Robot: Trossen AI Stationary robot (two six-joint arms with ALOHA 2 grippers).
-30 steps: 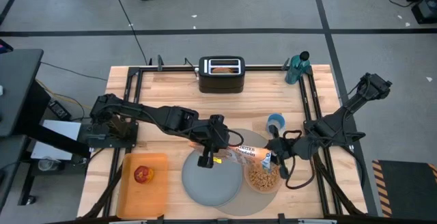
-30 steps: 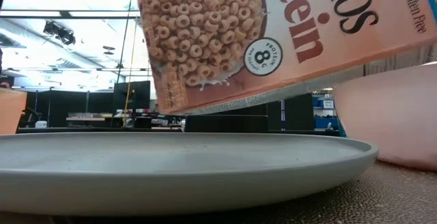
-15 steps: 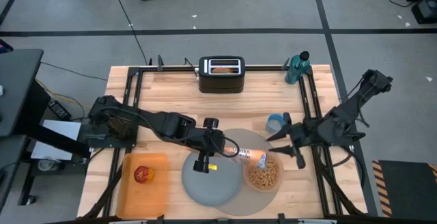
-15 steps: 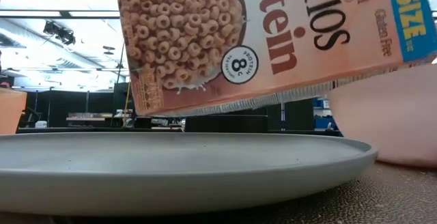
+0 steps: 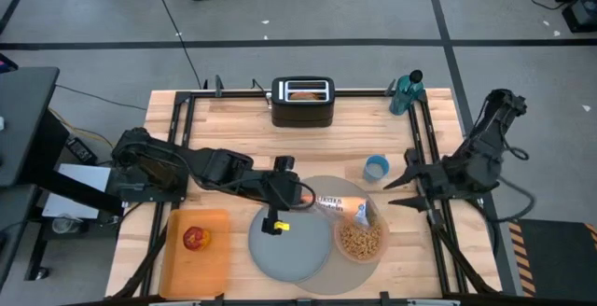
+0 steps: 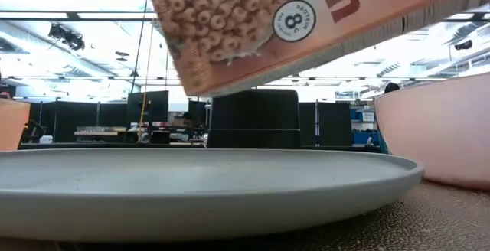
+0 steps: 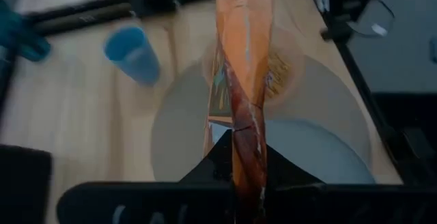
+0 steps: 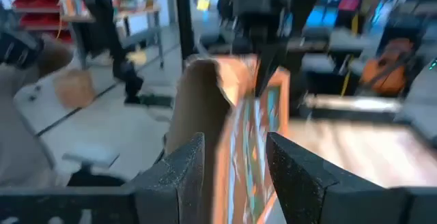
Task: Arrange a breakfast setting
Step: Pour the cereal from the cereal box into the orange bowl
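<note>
- The cereal step is in hand: a cereal box (image 5: 338, 205) is held by the left gripper (image 5: 297, 197), whose claw is clamped on the box's end, near the centre of the table in the high view.
- The box lies tilted over the pink bowl (image 5: 360, 242), its open end towards 4 o'clock from the gripper, and brown cereal pieces (image 5: 358, 240) are already seen in the bowl.
- The bowl sits at about 3 o'clock of the grey plate (image 5: 289, 243), touching or just beside it, and both rest on the round placemat (image 5: 334, 192).
- The right gripper (image 5: 403, 172) is held at the table's 3 o'clock edge, well clear of the box, with its claw apart and nothing in it.
- The red apple (image 5: 194, 239) rests on the orange board (image 5: 198, 257) at 9 o'clock of the plate; a bagel half (image 5: 302, 90) is judged to sit in the toaster (image 5: 302, 102) at 12 o'clock.
- A blue cup (image 5: 376, 167) stands at 1 o'clock of the bowl.
- No spoon can be made out.
- The pour is judged finished or nearly so; next, the box would need to be levelled and set down off the placemat, without the bowl being knocked.
</note>
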